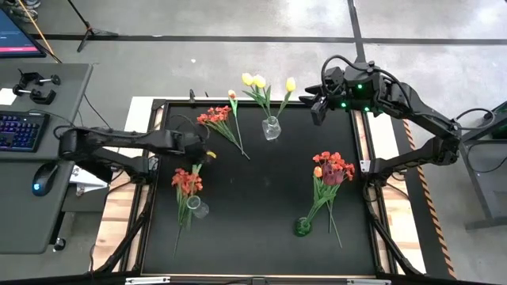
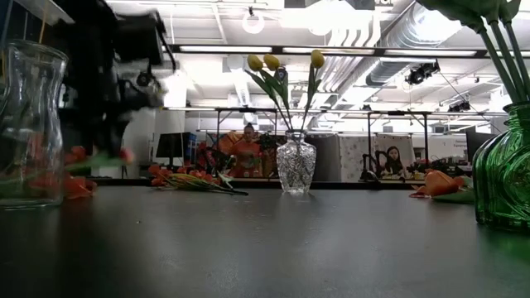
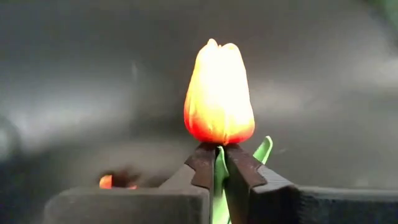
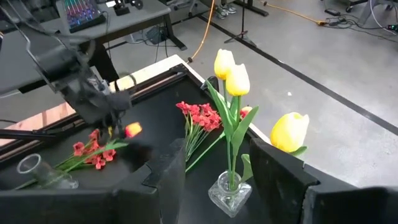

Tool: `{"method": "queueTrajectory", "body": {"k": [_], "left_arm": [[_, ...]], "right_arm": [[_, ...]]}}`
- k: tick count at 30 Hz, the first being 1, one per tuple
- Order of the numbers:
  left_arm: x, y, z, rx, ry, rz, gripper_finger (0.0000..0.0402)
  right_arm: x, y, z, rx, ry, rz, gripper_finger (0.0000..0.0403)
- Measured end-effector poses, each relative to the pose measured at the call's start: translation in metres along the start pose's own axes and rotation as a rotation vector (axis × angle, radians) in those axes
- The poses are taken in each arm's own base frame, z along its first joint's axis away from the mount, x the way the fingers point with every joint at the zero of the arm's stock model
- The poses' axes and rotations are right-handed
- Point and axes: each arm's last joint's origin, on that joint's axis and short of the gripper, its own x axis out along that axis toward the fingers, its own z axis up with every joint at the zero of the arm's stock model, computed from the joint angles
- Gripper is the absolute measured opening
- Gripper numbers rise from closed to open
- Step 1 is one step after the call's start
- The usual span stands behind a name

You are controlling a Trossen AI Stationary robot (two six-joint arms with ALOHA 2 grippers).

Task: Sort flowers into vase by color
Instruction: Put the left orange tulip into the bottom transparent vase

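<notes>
My left gripper (image 1: 204, 152) is at the mat's left side, shut on a tulip with an orange-yellow head (image 3: 219, 93); the head also shows in the high view (image 1: 211, 155). Three yellow tulips (image 1: 258, 81) stand in a clear vase (image 1: 271, 127) at the far middle. A red bunch (image 1: 215, 117) lies flat to its left. Another red-orange bunch (image 1: 188, 180) lies by an empty-looking clear vase (image 1: 196, 208). Red and maroon flowers (image 1: 333, 168) rise from a green vase (image 1: 303, 227). My right gripper (image 1: 319, 107) hangs open, high over the far right corner. My left gripper pinches the tulip's green stem (image 3: 219, 182) between its two fingertips (image 3: 203, 163), just below the head. The fingers slant steeply down from above. The head stands out beyond the fingertips, clear of the mat; some of the stem shows between the fingers.
The black mat (image 1: 261, 206) has bare room in its middle and near part. A side desk with a keyboard (image 1: 22, 131) and mouse (image 1: 40, 184) stands left of the table. In the low view, the clear vase (image 2: 29, 124) and green vase (image 2: 505, 165) stand close by.
</notes>
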Motion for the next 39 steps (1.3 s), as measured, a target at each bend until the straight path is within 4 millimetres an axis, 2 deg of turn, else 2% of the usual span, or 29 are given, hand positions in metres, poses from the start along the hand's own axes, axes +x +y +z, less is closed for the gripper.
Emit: {"method": "queueTrajectory", "body": {"k": [8, 12, 17, 27, 39], "left_arm": [[-0.076, 0.008, 0.021, -0.066, -0.415, -0.253, 0.0002], [-0.106, 0.015, 0.027, -0.093, -0.551, -0.372, 0.0001], [-0.128, 0.016, 0.032, -0.091, -0.68, -0.526, 0.0001], [-0.163, 0.0, 0.043, 0.01, -0.941, -0.767, 0.0001], [-0.195, -0.009, 0.044, 0.172, -1.046, -1.138, 0.0001]], "right_arm": [[0.0, 0.0, 0.0, 0.043, -0.002, -0.01, 0.0169], [0.0, -0.002, 0.0, 0.083, -0.013, -0.053, 0.0169], [0.0, -0.002, 0.0, 0.09, -0.021, -0.084, 0.0169], [0.0, -0.002, 0.0, 0.112, -0.022, -0.084, 0.0169], [0.0, -0.001, -0.002, 0.132, -0.002, -0.081, 0.0169]]}}
